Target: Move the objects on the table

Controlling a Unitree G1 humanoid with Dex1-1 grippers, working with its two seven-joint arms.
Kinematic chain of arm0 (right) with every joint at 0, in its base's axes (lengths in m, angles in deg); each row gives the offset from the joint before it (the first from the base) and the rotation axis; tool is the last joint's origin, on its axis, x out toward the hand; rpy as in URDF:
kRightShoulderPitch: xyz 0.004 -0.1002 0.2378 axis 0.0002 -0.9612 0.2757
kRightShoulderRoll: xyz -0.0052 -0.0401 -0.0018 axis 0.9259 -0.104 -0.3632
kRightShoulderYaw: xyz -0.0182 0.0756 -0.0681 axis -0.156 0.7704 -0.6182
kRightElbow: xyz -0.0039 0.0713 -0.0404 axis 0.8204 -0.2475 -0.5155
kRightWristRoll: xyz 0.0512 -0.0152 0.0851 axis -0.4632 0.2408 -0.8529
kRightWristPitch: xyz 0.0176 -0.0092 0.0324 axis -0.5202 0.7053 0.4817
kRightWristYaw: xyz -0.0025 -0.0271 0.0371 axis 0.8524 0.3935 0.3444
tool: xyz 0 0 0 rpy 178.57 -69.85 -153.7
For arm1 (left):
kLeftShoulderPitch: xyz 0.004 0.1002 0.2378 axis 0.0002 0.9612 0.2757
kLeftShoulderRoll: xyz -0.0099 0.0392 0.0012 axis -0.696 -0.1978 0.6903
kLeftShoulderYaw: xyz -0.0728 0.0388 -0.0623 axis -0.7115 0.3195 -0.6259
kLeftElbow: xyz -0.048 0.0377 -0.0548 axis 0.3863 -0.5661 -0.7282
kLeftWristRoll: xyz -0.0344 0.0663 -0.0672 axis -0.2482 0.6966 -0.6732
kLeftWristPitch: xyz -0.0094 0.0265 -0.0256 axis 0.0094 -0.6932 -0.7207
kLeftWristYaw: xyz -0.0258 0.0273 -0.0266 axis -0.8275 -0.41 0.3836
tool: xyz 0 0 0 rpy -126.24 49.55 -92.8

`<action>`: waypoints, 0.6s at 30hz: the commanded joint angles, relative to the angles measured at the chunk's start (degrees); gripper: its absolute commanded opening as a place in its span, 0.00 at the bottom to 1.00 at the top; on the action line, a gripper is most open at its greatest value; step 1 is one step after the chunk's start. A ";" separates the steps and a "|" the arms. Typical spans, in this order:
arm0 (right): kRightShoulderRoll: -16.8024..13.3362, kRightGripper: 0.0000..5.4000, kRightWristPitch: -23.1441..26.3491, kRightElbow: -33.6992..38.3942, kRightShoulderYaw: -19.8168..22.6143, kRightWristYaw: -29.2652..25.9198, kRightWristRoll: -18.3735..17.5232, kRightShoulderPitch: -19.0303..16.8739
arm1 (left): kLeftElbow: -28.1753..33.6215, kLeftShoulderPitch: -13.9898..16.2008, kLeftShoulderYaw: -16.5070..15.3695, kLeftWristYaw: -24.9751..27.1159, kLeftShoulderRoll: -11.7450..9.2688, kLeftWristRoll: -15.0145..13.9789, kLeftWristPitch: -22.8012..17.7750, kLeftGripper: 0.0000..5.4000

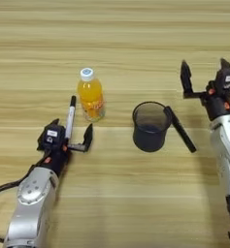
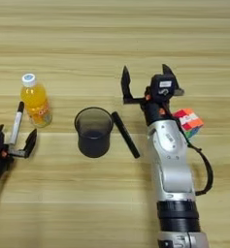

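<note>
On the wood-grain table (image 1: pixel 116 43), the left eye view shows an orange-drink bottle (image 1: pixel 90 95) with a white cap standing upright left of centre. Just to its left lies a white marker pen (image 1: pixel 70 118) with a black cap, pointing away from the robot; its near end runs in beside the body of the left gripper (image 1: pixel 73 135). That claw is released, its two black fingers spread wide; whether the pen touches either finger I cannot tell. The silver left arm runs down to the lower left corner. Right of the bottle stands a dark translucent cup (image 1: pixel 151 126), upright and open at the top. A black marker pen (image 1: pixel 181 129) lies slanted just beside the cup's right side, its far end close to the rim. At the right edge the right gripper (image 1: pixel 204 72) hangs beyond the cup, fingers parted and gripping nothing.

In the right eye view the same things sit further left: bottle, white pen, cup and black pen in the same order. The right gripper shows whole here, its two fingers apart and pointing away from the robot, with the black pen's far end near its wrist. A multicoloured cube (image 2: pixel 188 122) lies just beside the right forearm, on its right side. The spread fingers and body of the left gripper show at the left edge
</note>
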 commanded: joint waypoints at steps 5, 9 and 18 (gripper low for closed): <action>-1.87 1.00 -1.39 -4.18 3.98 0.75 -0.69 -1.35 | 1.70 -0.25 0.49 1.38 0.02 -0.91 3.60 0.99; -1.92 1.00 -2.24 -5.68 4.13 0.61 -0.65 -1.67 | 2.16 -0.22 1.02 2.26 -0.01 -0.45 6.59 0.99; -2.07 1.00 -3.10 -7.08 4.41 0.69 -1.14 -1.17 | 1.76 -0.47 2.56 3.18 -0.22 0.19 9.78 0.99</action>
